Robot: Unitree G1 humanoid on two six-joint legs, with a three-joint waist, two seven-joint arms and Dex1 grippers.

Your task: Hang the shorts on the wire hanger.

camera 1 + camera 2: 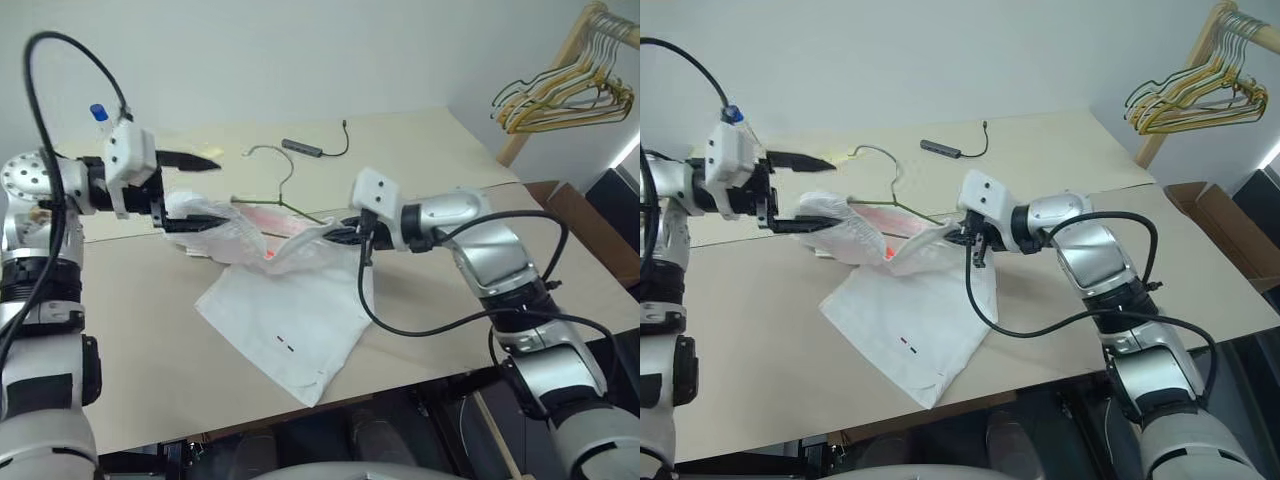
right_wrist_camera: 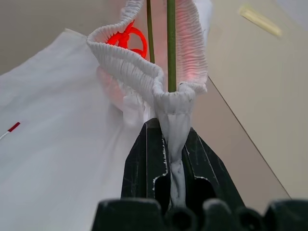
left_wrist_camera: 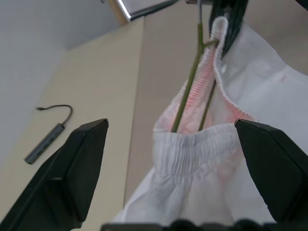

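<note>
The white shorts (image 1: pixel 285 325) lie on the table with their waistband end lifted. The wire hanger (image 1: pixel 288 196) runs into the waistband opening, and its hook (image 1: pixel 268 150) lies on the table behind. In the wrist views two olive wires of the hanger (image 3: pixel 190 82) pass between the gathered elastic edges. My right gripper (image 1: pixel 345 233) is shut on a pinch of the waistband (image 2: pixel 172 122), right beside a hanger wire (image 2: pixel 171 43). My left gripper (image 1: pixel 195 192) stands wide open at the other end of the waistband (image 3: pixel 192 144), its lower finger in front of the bunched fabric.
A grey adapter with a black cable (image 1: pixel 312 148) lies behind the hanger. A bunch of hangers on a wooden rack (image 1: pixel 570 92) stands at the far right, with a cardboard box (image 1: pixel 590 225) below it. The table (image 1: pixel 140 350) has bare room at the front left.
</note>
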